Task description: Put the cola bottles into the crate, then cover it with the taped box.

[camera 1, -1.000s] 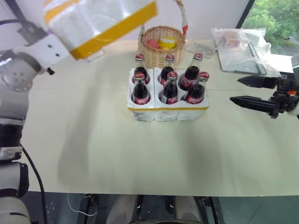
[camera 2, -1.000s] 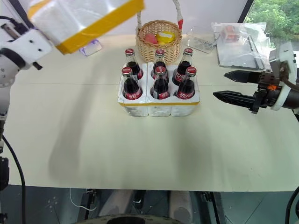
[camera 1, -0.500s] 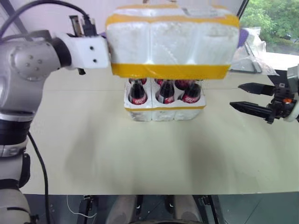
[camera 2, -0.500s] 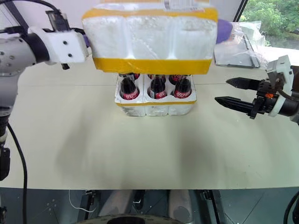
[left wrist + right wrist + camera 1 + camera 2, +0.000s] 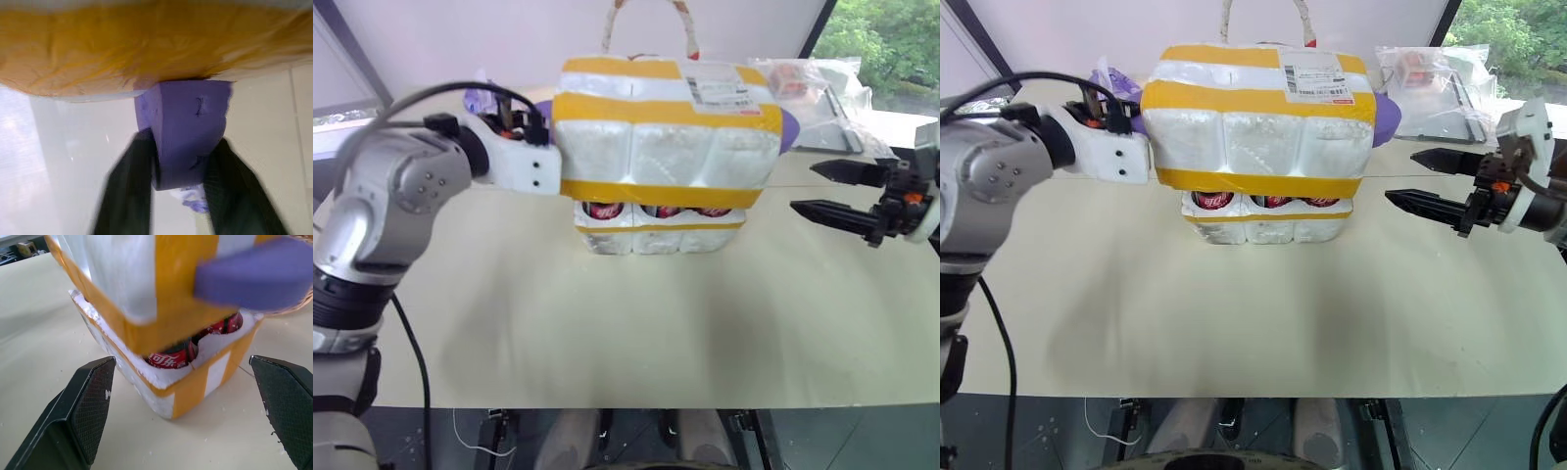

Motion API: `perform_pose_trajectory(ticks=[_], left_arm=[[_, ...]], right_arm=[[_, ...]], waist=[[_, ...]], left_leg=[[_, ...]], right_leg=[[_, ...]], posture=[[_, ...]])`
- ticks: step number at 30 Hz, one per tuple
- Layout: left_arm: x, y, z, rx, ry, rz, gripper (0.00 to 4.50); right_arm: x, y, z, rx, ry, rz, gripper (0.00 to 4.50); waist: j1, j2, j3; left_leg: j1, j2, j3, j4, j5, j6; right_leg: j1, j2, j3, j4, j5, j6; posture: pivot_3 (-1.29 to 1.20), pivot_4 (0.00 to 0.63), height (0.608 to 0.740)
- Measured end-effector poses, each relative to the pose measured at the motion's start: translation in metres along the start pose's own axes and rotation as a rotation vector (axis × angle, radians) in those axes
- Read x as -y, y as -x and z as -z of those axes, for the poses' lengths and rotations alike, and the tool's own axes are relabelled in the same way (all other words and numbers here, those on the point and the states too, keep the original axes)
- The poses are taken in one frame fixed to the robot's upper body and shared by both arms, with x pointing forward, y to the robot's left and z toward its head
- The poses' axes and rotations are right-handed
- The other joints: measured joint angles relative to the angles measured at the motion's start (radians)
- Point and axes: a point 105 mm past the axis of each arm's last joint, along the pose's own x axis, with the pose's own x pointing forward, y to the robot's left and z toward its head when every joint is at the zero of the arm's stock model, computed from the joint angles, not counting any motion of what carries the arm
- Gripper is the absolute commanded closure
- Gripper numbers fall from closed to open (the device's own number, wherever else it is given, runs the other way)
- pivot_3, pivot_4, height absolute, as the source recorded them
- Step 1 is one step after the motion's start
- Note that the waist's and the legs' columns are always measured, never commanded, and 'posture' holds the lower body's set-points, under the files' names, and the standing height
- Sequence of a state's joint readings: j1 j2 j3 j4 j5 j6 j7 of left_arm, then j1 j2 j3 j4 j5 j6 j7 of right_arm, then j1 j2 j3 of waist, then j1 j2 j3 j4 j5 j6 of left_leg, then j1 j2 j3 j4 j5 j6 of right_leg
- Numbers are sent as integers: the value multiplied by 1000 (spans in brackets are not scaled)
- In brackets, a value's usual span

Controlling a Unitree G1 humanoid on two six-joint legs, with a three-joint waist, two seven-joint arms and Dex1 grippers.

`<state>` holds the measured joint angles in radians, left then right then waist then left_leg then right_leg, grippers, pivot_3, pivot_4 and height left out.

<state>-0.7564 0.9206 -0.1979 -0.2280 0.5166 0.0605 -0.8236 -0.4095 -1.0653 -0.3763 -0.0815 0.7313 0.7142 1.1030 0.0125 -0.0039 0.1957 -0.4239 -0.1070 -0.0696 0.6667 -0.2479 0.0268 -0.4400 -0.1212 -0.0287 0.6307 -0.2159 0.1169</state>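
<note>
On the table's left side, the left gripper (image 5: 178, 193) is clamped on the purple piece (image 5: 186, 129) of the taped box (image 5: 666, 132), holding it over the crate (image 5: 661, 235) with the cola bottles (image 5: 651, 210) just showing beneath its rim. Covering seems to be the step in hand; next, the box likely needs lowering squarely until seated. Farther right, the right gripper (image 5: 837, 191) hangs spread and empty beside the crate.

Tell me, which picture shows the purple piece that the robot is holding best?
The left wrist view: the purple piece sits right between the left gripper's black fingers, under the taped box. The head views show another purple piece poking out on the box's right side, and the right wrist view shows that one too.
</note>
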Motion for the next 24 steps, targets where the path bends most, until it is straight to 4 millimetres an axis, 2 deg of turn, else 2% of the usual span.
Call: perform_pose_trajectory(ticks=[3, 4, 7, 10, 12, 15, 18, 20, 22, 24], left_arm=[[4, -2, -3, 5, 1, 1, 205], [5, -2, -3, 2, 2, 3, 44], [16, 2, 4, -20, 72, 33, 44], [26, 14, 23, -42, 258, 60, 44], [25, 24, 40, -48, 432, 39, 44], [37, 46, 72, -26, 850, 50, 44], [56, 64, 72, 108, 1194, 190, 44], [62, 86, 68, 214, 1395, 332, 44], [49, 103, 65, 315, 1484, 388, 44], [38, 109, 66, 348, 1472, 382, 44]], right_arm=[[-1, -5, -4, 3, 5, -9, 0], [-1, -6, -5, 3, 5, -9, 0], [-3, -9, -5, -2, 5, -16, 0], [-5, -10, -5, -8, 0, -24, 0], [-6, -11, -6, -9, 4, -28, 0], [-7, -11, -4, -14, -1, -31, 0], [-8, -12, 1, -30, -5, -44, 0], [-10, -13, 5, -47, -5, -57, 0], [-10, -14, 7, -59, -1, -68, 0], [-13, -15, 8, -64, 2, -91, 0]], waist=[[0, 0, 0], [0, 0, 0], [-1, 0, 0], [-1, 0, 0], [-1, 0, 0], [-2, 0, 0], [-3, 0, 0], [-5, 0, 0], [-3, 0, 0], [1, 0, 0]], left_leg=[[0, 0, 0, 0, 0, 0], [0, 0, 0, 0, 0, 0], [0, 0, 0, 0, 0, 0], [0, 1, 0, 0, 0, 0], [0, 1, 0, 0, 0, 0], [0, 1, 0, 0, 0, 0], [0, 1, 0, 0, 0, 0], [0, 1, 0, 0, 0, 0], [1, 1, -1, 0, 0, 0], [3, 1, -1, 0, 0, 0]], right_leg=[[0, 0, 0, 0, 0, 0], [0, 0, 0, 0, 0, 0], [0, 0, 0, 0, 0, 0], [-1, 0, 0, 0, 0, 0], [-1, 0, 0, 0, 0, 0], [-1, 0, 0, 0, 0, 0], [-1, 0, 0, 0, 0, 0], [-1, 1, 0, 0, 0, 0], [0, 1, 0, 0, 0, 0], [3, 0, 0, 0, 0, 0]], posture=[[0, 150, 740], [0, 150, 740], [0, 150, 740], [0, 150, 740], [0, 150, 740], [0, 150, 740], [0, 150, 740], [0, 150, 740], [0, 150, 740], [0, 150, 740]])
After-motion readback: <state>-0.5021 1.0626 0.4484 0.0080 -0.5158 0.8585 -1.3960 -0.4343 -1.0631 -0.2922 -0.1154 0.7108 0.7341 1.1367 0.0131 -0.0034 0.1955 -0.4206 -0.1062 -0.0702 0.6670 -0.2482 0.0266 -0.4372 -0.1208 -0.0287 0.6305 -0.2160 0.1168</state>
